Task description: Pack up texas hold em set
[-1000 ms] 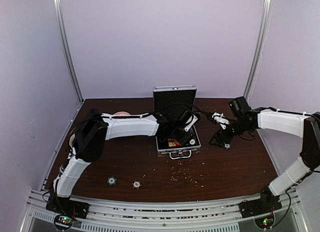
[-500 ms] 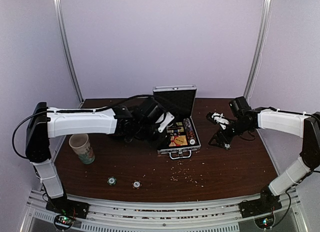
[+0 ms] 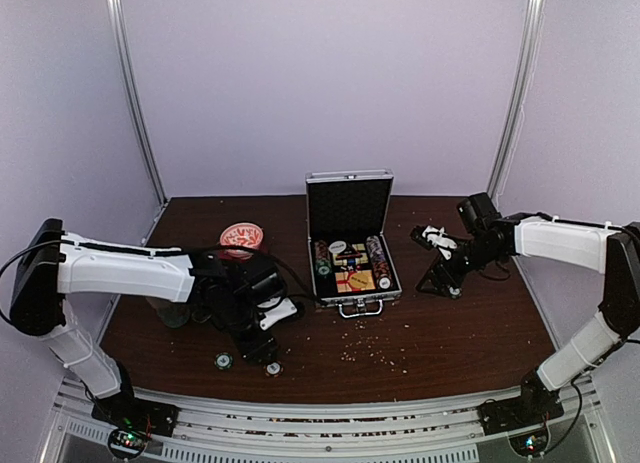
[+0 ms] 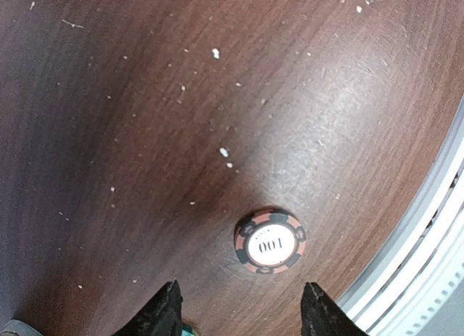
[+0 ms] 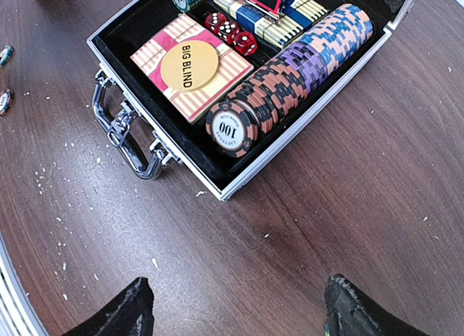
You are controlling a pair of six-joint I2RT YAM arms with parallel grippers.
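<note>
The silver case (image 3: pixel 352 279) stands open at mid table, lid upright. The right wrist view shows its black inside (image 5: pixel 217 154): a row of chips (image 5: pixel 290 75), a striped card box (image 5: pixel 190 67) with a yellow "BIG BLIND" disc (image 5: pixel 188 64), and red dice (image 5: pixel 232 30). Two loose chips lie near the front edge, one (image 3: pixel 223 361) left of the other (image 3: pixel 272 367). My left gripper (image 3: pixel 264 335) is open and empty just above the "100" chip (image 4: pixel 270 241). My right gripper (image 3: pixel 440 275) is open and empty, right of the case, low over the table (image 5: pixel 239 316).
A red-and-white bowl (image 3: pixel 240 237) sits left of the case at the back. Pale crumbs (image 3: pixel 370 345) are scattered in front of the case. The metal rail (image 4: pixel 428 227) at the table's front edge is close to the loose chips. The case handle (image 5: pixel 123 136) faces the front.
My left arm has swung away from the case to the front left and moved over the loose chips, now covering the paper cup. The right arm has not moved.
</note>
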